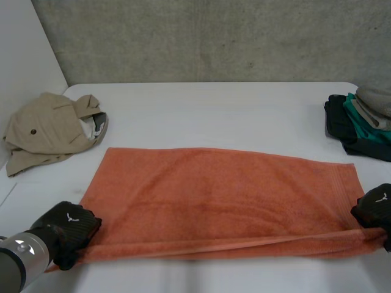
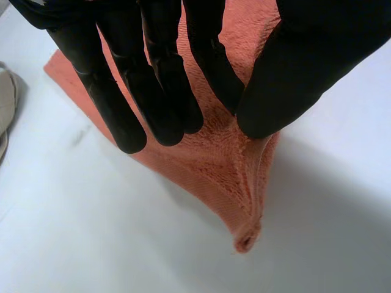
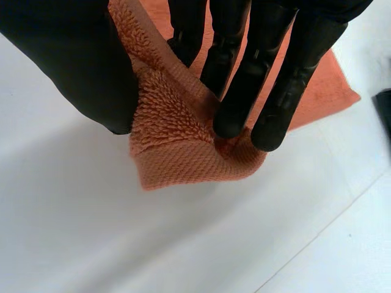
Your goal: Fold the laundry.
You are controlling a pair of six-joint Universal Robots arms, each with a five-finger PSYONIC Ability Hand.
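White table point(image 1: 214, 104); orange towel point(image 1: 220, 195) corners in pinch of left hand point(image 2: 165, 79), right hand point(image 3: 244, 73).

towel point(image 1: 220, 195): orange terry cloth, rough looped pile; hem point(image 3: 195, 168) is a flatter woven band. left robot hand point(image 1: 68, 229) and right robot hand point(image 1: 376, 210): matt black, smooth, plastic or rubber, can't tell which. counter point(image 1: 208, 116): white, smooth, low sheen. wall point(image 1: 214, 36): bare grey concrete, rough, pitted. jacket point(image 1: 46, 131): beige woven cloth, matt. stack of clothes point(image 1: 360, 122): dark, teal and grey cloth.
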